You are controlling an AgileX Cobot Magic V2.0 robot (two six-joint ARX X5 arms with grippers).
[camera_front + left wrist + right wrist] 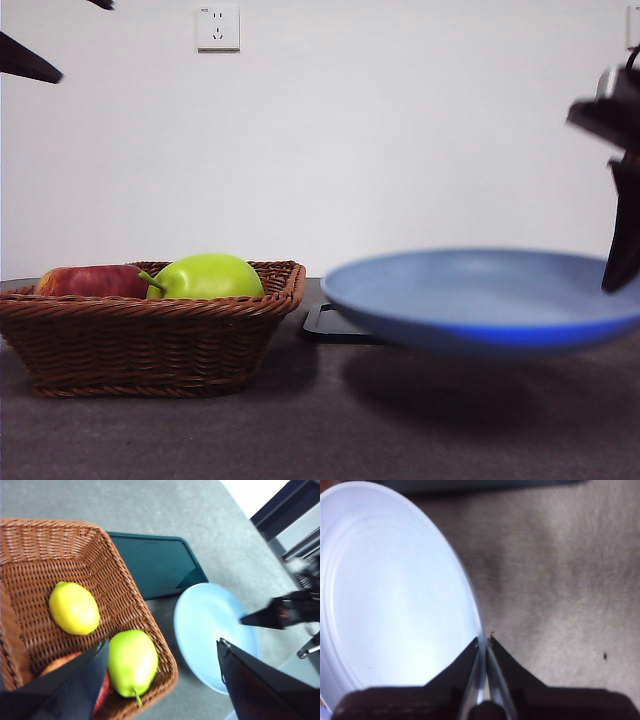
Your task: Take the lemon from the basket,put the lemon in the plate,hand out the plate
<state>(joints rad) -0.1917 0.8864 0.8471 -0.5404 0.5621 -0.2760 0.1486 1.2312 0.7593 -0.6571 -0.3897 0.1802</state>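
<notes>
Right wrist view: right claw pinches the plate rim; left wrist view: left claw spread.

The right pincer is pinched tight on the rim of the plate, one jaw above and one below, holding it raised off the counter. The left pincer hangs high over the basket, jaws spread wide, gripping nothing.

I log a brown woven wicker basket, a matt, smooth light blue plastic-looking plate, a waxy-smooth yellow lemon, and a grey, slightly rough tabletop.
</notes>
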